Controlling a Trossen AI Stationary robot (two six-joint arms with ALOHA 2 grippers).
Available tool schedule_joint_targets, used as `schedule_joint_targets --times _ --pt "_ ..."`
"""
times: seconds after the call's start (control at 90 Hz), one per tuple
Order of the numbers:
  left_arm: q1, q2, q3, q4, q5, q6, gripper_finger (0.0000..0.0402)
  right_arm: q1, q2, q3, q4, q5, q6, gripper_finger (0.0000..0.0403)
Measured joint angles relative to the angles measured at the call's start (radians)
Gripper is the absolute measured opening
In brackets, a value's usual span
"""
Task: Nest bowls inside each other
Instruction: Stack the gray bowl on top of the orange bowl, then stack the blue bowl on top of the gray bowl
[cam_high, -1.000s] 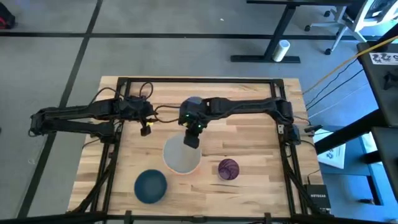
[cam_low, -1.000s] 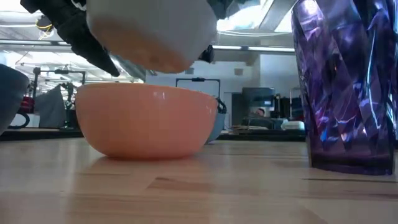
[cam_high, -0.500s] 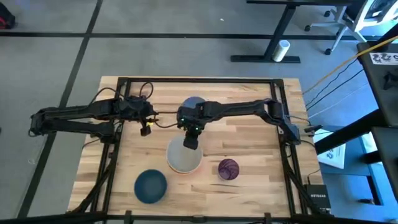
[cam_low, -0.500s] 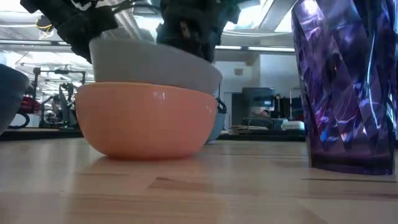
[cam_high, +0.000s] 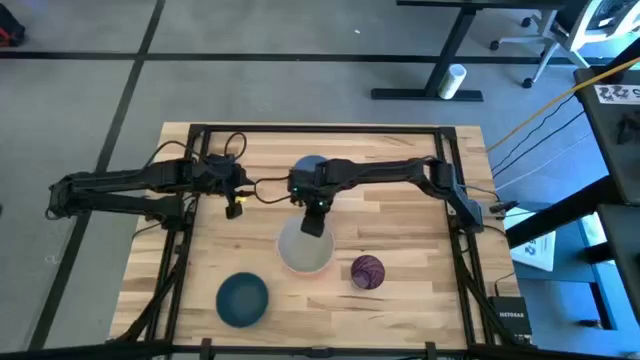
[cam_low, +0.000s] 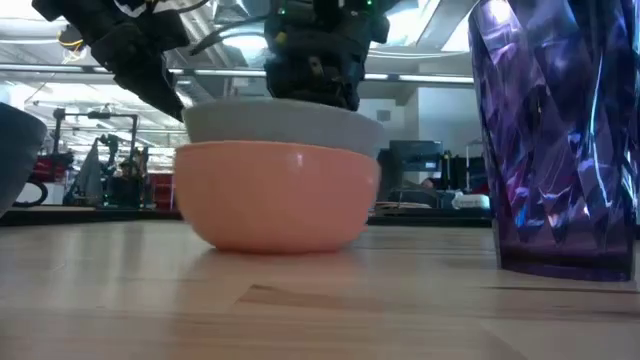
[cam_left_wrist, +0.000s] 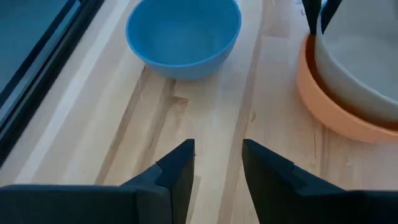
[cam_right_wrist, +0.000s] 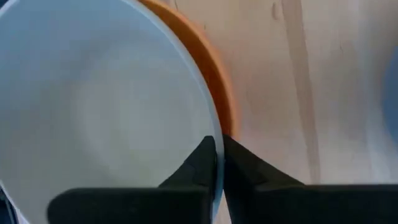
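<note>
A grey-beige bowl (cam_high: 304, 250) sits inside an orange bowl (cam_low: 278, 195) in the middle of the table. My right gripper (cam_right_wrist: 219, 163) stands over the far side of the grey-beige bowl, shut on it. A light blue bowl (cam_left_wrist: 183, 34) rests on its base behind them, partly under the right arm. On the near left stands a dark teal bowl (cam_high: 243, 298). My left gripper (cam_left_wrist: 217, 168) hovers open over bare wood, left of the stacked bowls, with nothing between its fingers. My right gripper pinches the grey-beige bowl's rim (cam_right_wrist: 213, 127) on its far side, one finger inside the bowl and one outside, between it and the orange bowl. The fingers point down from above. The bowl sits almost level in the orange bowl (cam_right_wrist: 214, 74).
A purple faceted glass (cam_high: 367, 271) stands right of the stacked bowls, close to them. A black frame (cam_high: 180, 260) runs along the table's edges. Bare wood lies between the stack and the dark teal bowl.
My right gripper has gone down and a little toward the table's right edge, setting the grey-beige bowl, which hung tilted above, down into the orange bowl. The orange bowl has slid a short way to the right with it.
</note>
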Motion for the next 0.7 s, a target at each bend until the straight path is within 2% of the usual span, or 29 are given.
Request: schedule_joint_targets --times 0.289,0.422,0.556,0.7 --pt "0.0 0.0 0.0 0.001 0.0 -0.005 0.0118 -0.007 0.0 0.0 0.02 -0.001 -0.004 0.0068" --pt "0.0 0.0 0.0 0.001 0.0 -0.003 0.0118 -0.015 0.0 0.021 0.028 -0.057 -0.003 0.0094" --pt "0.0 0.0 0.0 0.001 0.0 0.0 0.0118 -0.021 0.0 0.096 -0.005 -0.077 -0.029 0.0115" --pt "0.0 0.0 0.001 0.013 0.006 0.011 0.0118 -0.026 0.0 0.244 -0.033 -0.05 -0.07 0.0129"
